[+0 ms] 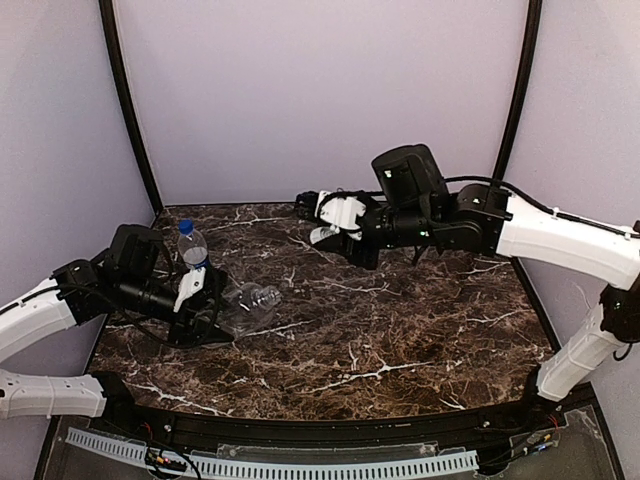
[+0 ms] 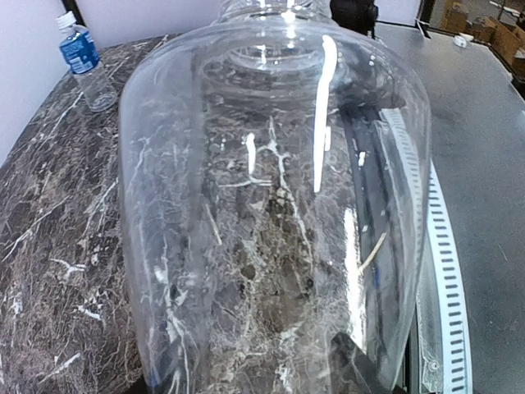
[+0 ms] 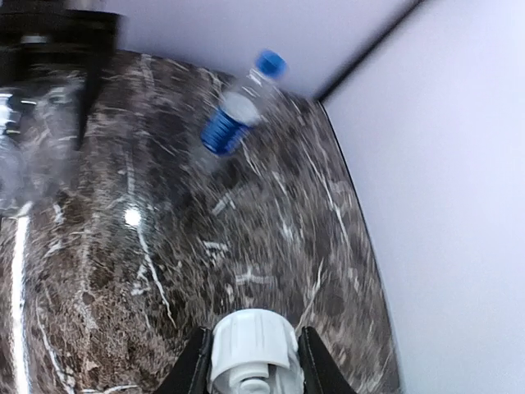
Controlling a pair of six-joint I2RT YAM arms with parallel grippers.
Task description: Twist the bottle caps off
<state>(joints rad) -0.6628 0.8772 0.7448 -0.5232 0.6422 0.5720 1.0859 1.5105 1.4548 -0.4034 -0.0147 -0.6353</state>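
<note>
Left gripper [image 1: 213,303] clamps the unlabelled bottle [image 1: 250,302] at centre-left of the top view; right gripper [image 3: 253,365] pinches the white cap [image 3: 250,338], near the middle. Best lower it to the table [image 1: 400,340] before letting go

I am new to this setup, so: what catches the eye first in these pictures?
A clear bottle fills the left wrist view; the left pincer grips it on its side at the left of the marble table. The right pincer holds a white cap above the table, and a blue-labelled bottle stands at the left rear.
</note>
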